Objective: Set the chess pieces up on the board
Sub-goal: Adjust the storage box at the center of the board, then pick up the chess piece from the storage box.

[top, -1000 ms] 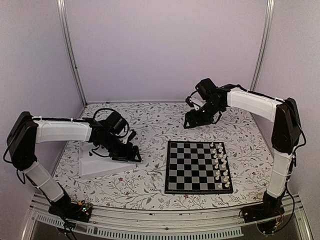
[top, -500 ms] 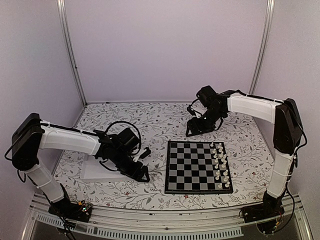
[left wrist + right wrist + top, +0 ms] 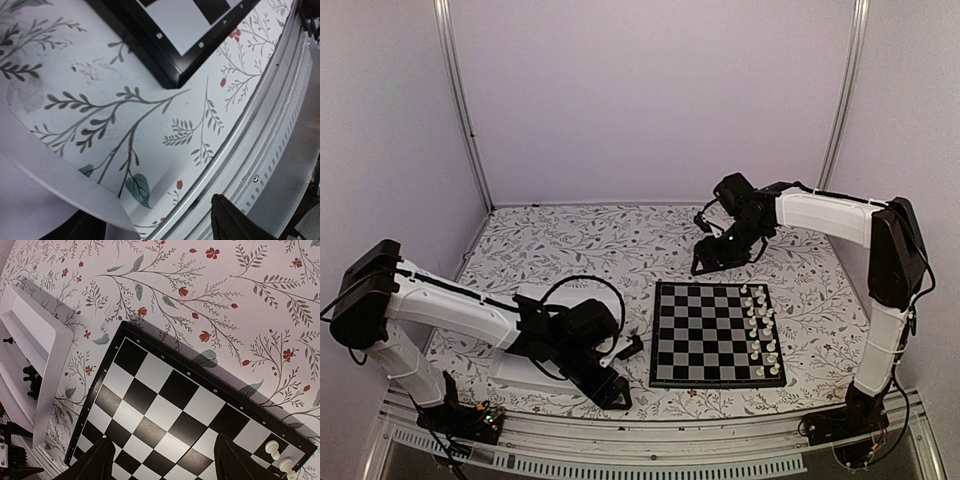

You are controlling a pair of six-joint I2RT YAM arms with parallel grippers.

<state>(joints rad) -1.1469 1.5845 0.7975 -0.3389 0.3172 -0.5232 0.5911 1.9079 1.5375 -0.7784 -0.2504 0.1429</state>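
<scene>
- The bench (image 3: 620,240), under a floral cloth, carries the board (image 3: 680,331) on its near right part.
- The left arm (image 3: 450,305) stretches low across the bench from the board's left side. The right arm (image 3: 820,210) arches over from the board's right side to a spot beyond its far edge.
- The board lies flat and square to the bench's near edge.
- The white tray (image 3: 31,335) lies just left of the board, much of it under the left arm.
- The left gripper (image 3: 617,393) hangs low, just off the board's near left corner, over the cloth. Its jaws stand wide with the tray's edge between them.
- The right gripper (image 3: 702,264) hovers just past the board's far edge, jaws wide and empty.
- The white chess pieces (image 3: 760,330) stand in two rows along the board's right edge.
- A few black chess pieces (image 3: 31,377) lie in the tray, left of the board.
</scene>
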